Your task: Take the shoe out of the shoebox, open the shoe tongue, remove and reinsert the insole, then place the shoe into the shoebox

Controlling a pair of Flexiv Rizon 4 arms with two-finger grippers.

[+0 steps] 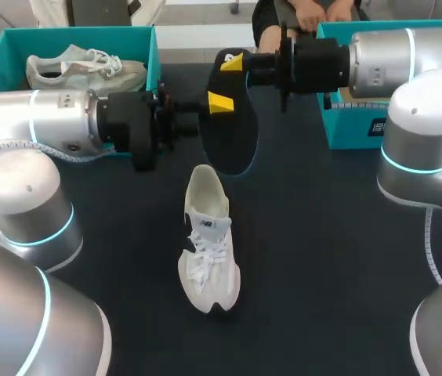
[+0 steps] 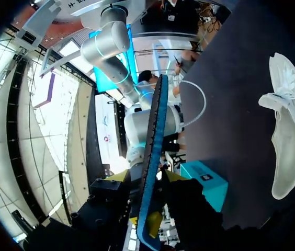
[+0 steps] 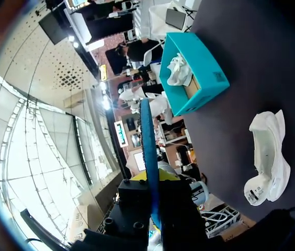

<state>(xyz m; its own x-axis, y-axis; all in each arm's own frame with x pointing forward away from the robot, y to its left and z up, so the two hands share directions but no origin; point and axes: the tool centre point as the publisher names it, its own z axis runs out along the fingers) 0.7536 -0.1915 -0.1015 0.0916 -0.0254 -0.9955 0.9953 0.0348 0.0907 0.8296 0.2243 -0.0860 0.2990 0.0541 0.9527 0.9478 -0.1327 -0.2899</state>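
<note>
A black insole with a blue edge hangs upright above the table, between my two grippers. My right gripper is shut on its far end, seen edge-on in the right wrist view. My left gripper straddles the insole's middle; in the left wrist view its fingers stand close on either side of the insole, a little apart from it. The white shoe lies on the dark table below, heel toward the insole, also visible from both wrists.
A teal shoebox at the back left holds a second white shoe; the right wrist view sees this box too. Another teal box stands at the back right, under my right arm.
</note>
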